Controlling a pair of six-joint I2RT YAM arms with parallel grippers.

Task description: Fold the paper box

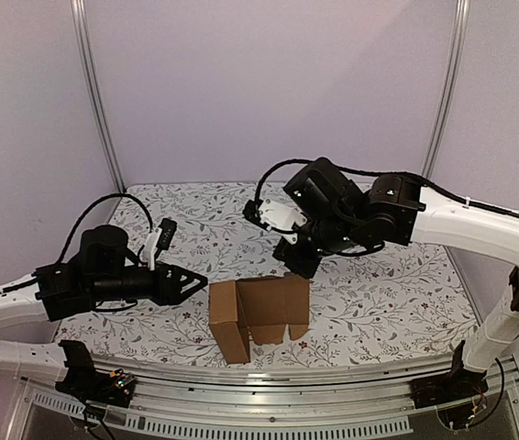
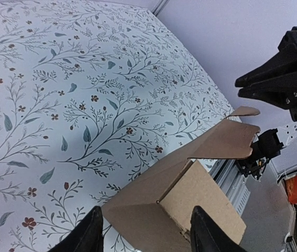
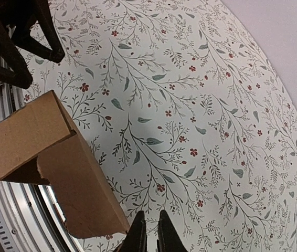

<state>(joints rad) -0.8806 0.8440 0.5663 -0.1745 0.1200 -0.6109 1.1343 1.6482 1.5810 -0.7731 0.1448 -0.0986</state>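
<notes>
**Half-folded paper box (image 1: 258, 316) at the floral table's (image 1: 397, 293) 6 o'clock edge**
Light, stiff brown cardboard with springy creased panels. We fear a nudge from the half-open, empty left gripper (image 1: 200, 278) at its 9 o'clock would skid it off. The right gripper (image 3: 150, 220), nearly closed and empty, hovers at 1 o'clock.

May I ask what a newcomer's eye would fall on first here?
A half-folded brown cardboard paper box stands open near the front edge of the floral-patterned table. The left gripper sits open just to its left, while the right gripper hangs just behind it, fingers nearly together.
</notes>
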